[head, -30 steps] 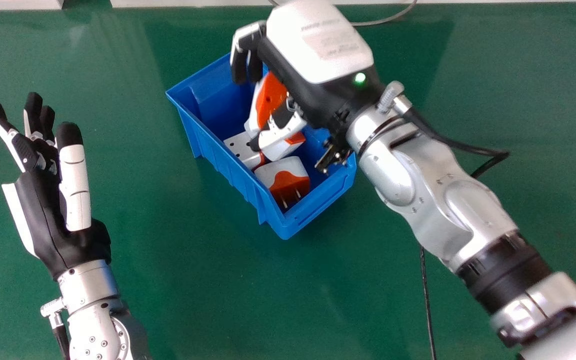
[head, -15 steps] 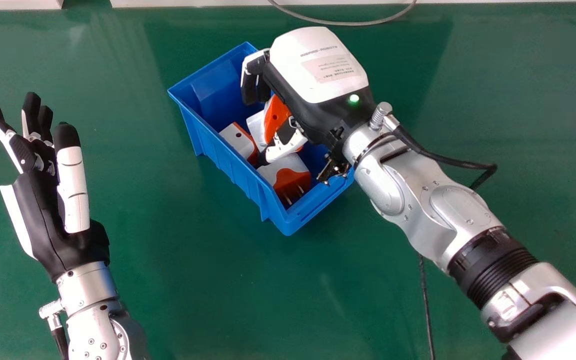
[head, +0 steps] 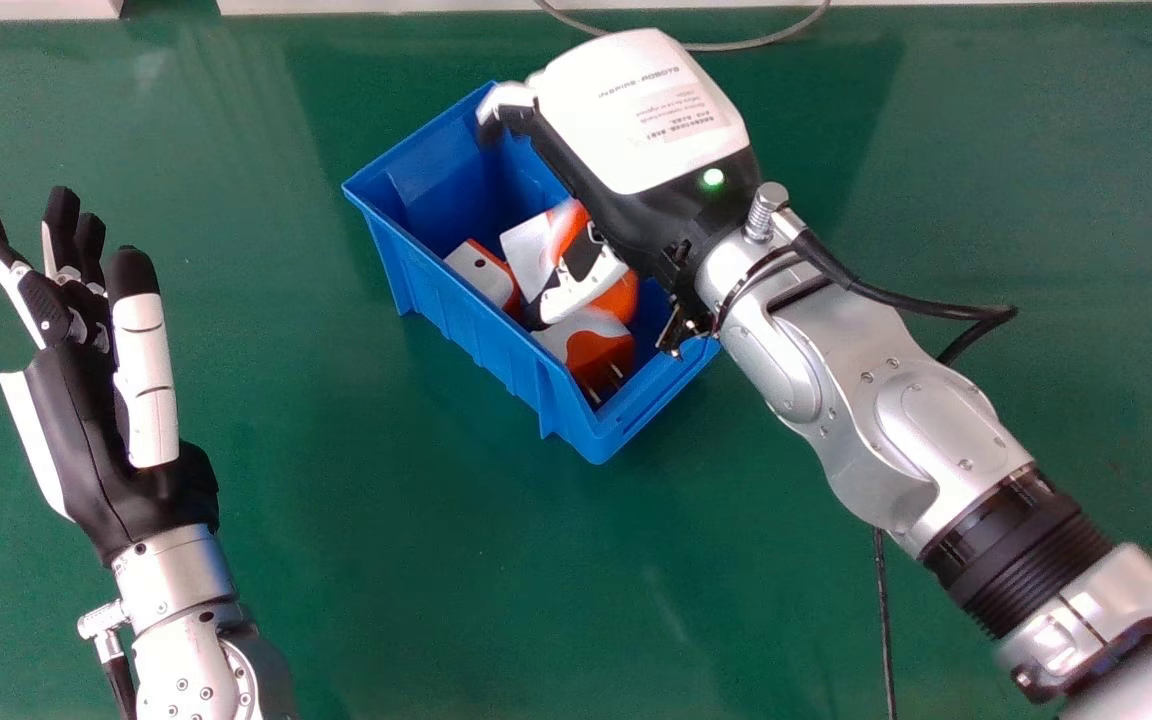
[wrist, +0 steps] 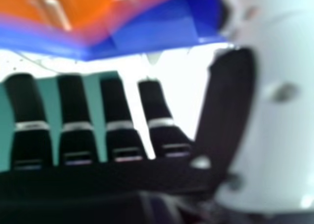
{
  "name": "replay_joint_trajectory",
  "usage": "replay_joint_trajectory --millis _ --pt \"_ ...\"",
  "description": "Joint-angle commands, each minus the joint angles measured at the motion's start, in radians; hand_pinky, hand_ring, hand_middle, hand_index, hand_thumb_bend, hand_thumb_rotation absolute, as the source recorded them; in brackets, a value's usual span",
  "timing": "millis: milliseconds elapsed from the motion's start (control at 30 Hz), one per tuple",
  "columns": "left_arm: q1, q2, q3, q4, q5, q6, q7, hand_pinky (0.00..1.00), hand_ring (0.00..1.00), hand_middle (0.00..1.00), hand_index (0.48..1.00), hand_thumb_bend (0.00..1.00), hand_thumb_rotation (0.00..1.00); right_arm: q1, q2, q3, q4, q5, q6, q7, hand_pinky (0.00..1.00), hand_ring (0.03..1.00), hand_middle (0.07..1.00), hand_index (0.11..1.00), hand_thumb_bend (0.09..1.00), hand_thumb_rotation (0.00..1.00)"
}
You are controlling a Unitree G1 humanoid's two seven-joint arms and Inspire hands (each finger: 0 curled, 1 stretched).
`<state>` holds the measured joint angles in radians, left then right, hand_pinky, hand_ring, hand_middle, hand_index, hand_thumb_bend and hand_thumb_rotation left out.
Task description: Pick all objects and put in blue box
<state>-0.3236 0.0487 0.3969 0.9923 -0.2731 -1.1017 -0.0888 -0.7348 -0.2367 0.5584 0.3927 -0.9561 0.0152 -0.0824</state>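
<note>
Beneath the right hand [head: 641,120]: blue box [head: 471,325], orange-and-white plug adapters [head: 598,350] inside, near its thumb. Fingers extended, apart, gripping nothing. Release likely complete; next, lift clear without snagging. Left hand [head: 86,430] open, well leftward.

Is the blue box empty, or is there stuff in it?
Not empty: the blue box has several orange-and-white things lying between its walls, including a plug.
</note>
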Motion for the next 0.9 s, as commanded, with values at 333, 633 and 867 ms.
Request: replay_joint_trajectory --millis 333,633,867 --pt "0.017 0.003 -0.003 -0.012 0.016 -0.022 0.009 0.93 0.96 0.96 0.943 0.76 0.72 0.159 -0.012 -0.13 -0.218 0.065 -0.058 -0.212 1.0 1.0 1.0 1.0 1.0 0.4" --pt "0.032 0.001 -0.008 -0.028 0.011 -0.015 -0.001 0.92 0.96 0.97 0.955 0.77 0.72 0.415 0.037 -0.244 -0.354 0.238 -0.197 -0.362 1.0 1.0 1.0 1.0 0.982 0.47" --pt "0.044 -0.005 -0.014 -0.039 0.019 -0.015 0.008 0.92 0.96 0.96 0.958 0.76 0.71 0.607 0.162 -0.342 -0.294 0.468 -0.376 -0.485 0.93 0.991 1.0 1.0 0.956 0.67"
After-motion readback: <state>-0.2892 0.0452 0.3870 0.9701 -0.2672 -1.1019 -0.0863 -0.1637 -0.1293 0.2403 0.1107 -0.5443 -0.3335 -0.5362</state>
